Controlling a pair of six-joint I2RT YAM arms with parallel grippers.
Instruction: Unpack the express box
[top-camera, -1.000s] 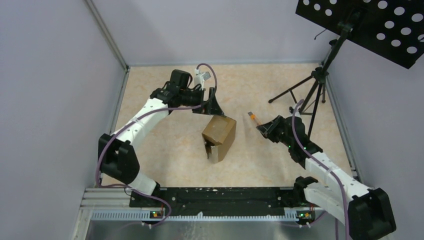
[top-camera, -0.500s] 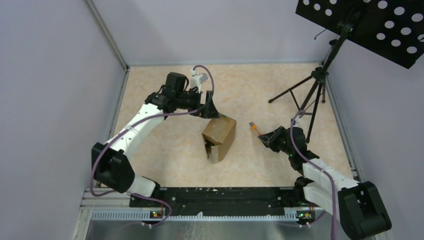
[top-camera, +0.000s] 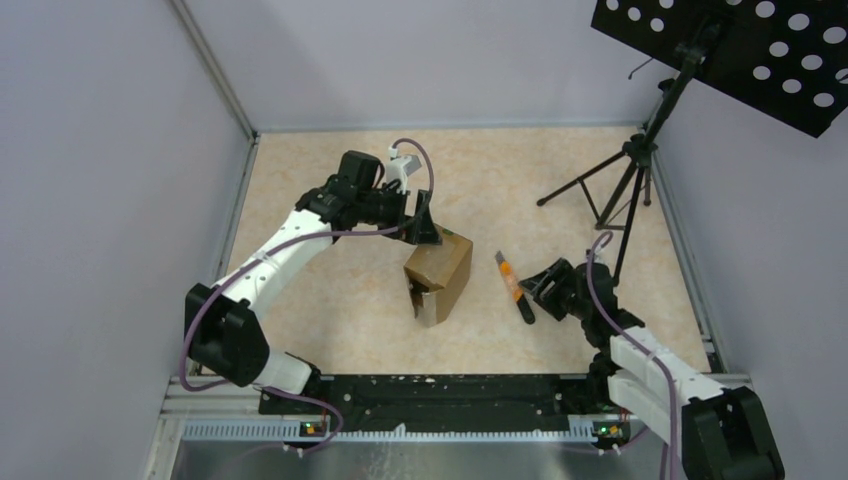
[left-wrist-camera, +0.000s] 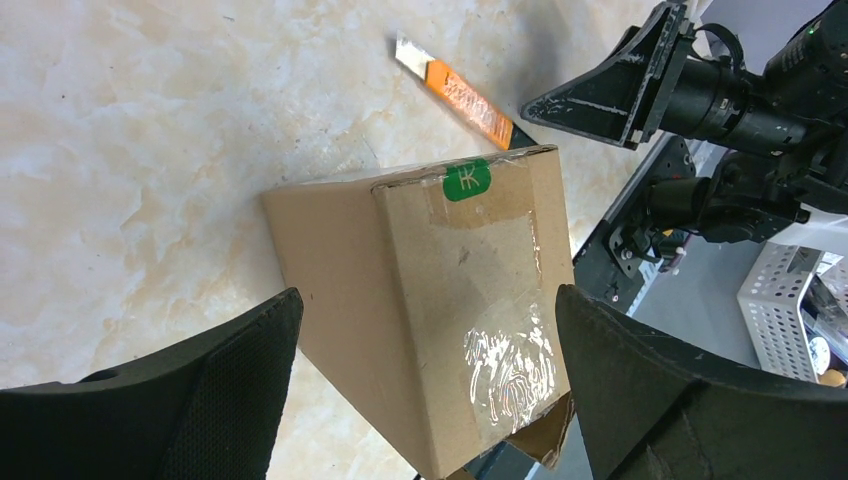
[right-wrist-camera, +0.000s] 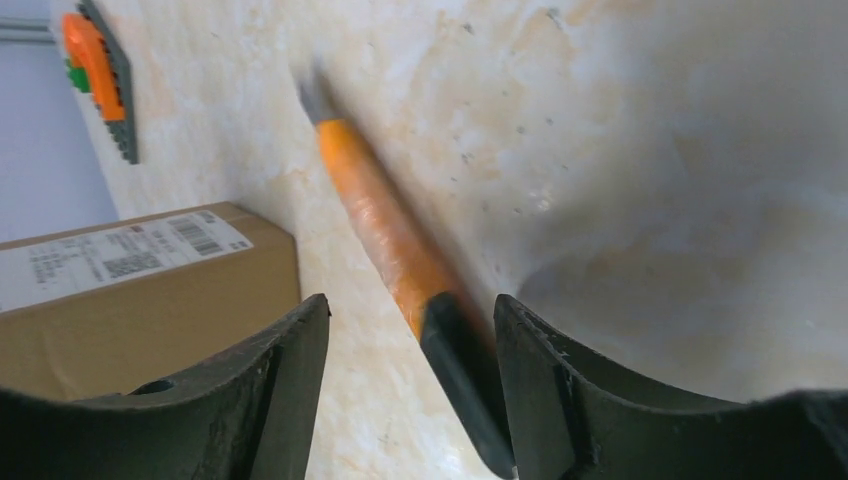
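Two arms share one marbled table (top-camera: 340, 300). The express box (top-camera: 440, 272) sits near its middle, its long axis running roughly far to near, with a flap loose at the near end. The left gripper (top-camera: 428, 230) hangs over the box's far end, jaws spread wide and holding nothing. The box lies between and just below them, so this arm is the nearer. The right gripper (top-camera: 545, 290), apart to the box's right, stands partly open around an orange-and-black knife (top-camera: 509, 280) lying on the table, apparently not gripped.

White arm links (top-camera: 275, 250), black joints (top-camera: 228, 335), purple cables (top-camera: 415, 146); left gripper (top-camera: 425, 228) black.
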